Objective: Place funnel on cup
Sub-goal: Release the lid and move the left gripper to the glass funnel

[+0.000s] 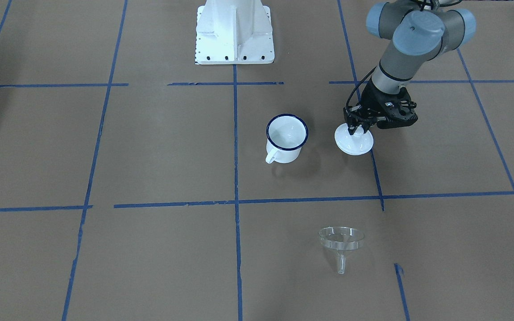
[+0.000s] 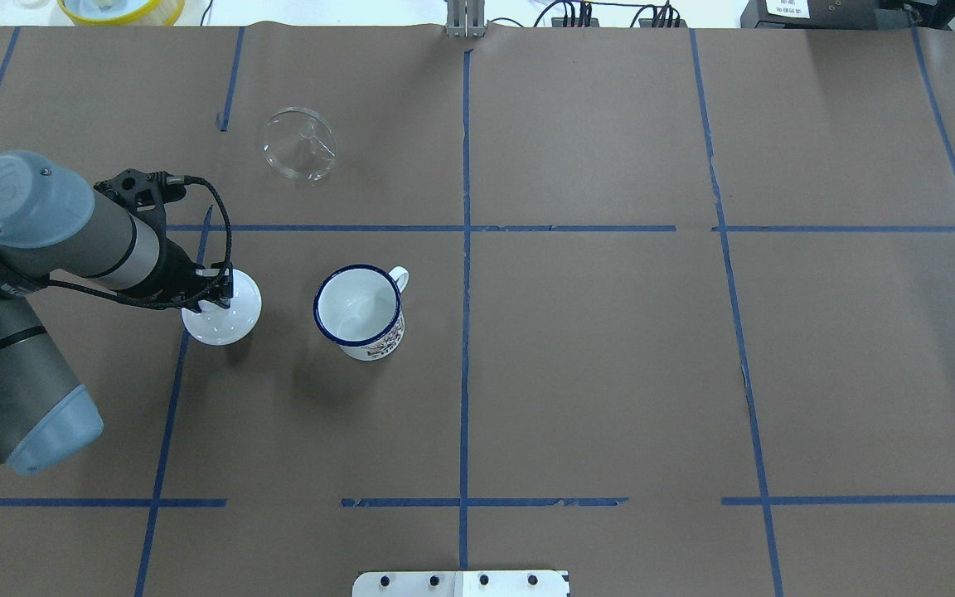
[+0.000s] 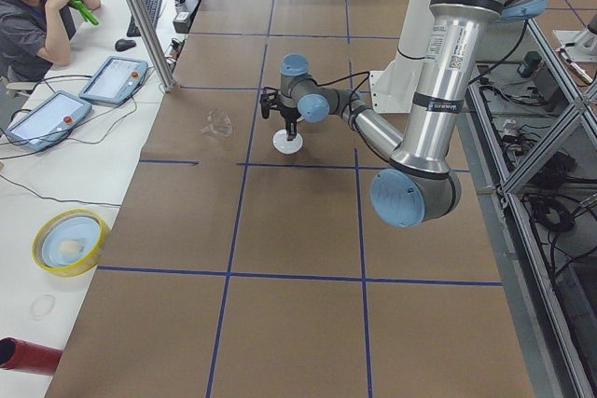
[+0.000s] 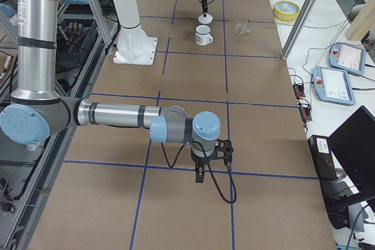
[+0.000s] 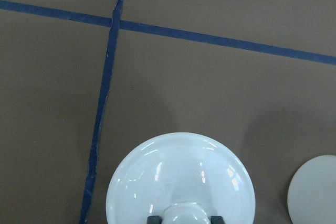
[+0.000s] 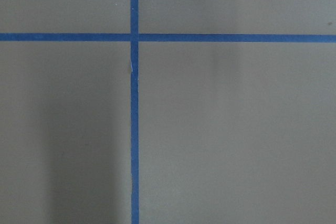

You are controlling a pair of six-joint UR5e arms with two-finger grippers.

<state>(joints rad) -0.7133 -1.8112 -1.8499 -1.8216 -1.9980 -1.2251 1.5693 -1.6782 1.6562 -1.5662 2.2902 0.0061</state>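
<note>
The clear funnel [image 1: 341, 240] lies on its side on the brown paper, far from the robot; it also shows in the overhead view [image 2: 298, 143]. The white cup [image 1: 286, 138] with a dark blue rim stands upright and open near the table's middle [image 2: 359, 311]. My left gripper [image 1: 358, 129] is shut on the knob of a round white lid [image 1: 354, 141], beside the cup and apart from it, low over the table [image 2: 225, 294]. The left wrist view shows the fingers [image 5: 153, 219] on either side of the knob. My right gripper [image 4: 200, 177] shows only in the exterior right view; I cannot tell whether it is open or shut.
The white robot base [image 1: 234, 31] stands at the robot's edge of the table. Blue tape lines cross the brown paper. A yellow bowl [image 2: 121, 8] sits beyond the far edge. An operator [image 3: 33, 6] and tablets are at a side desk.
</note>
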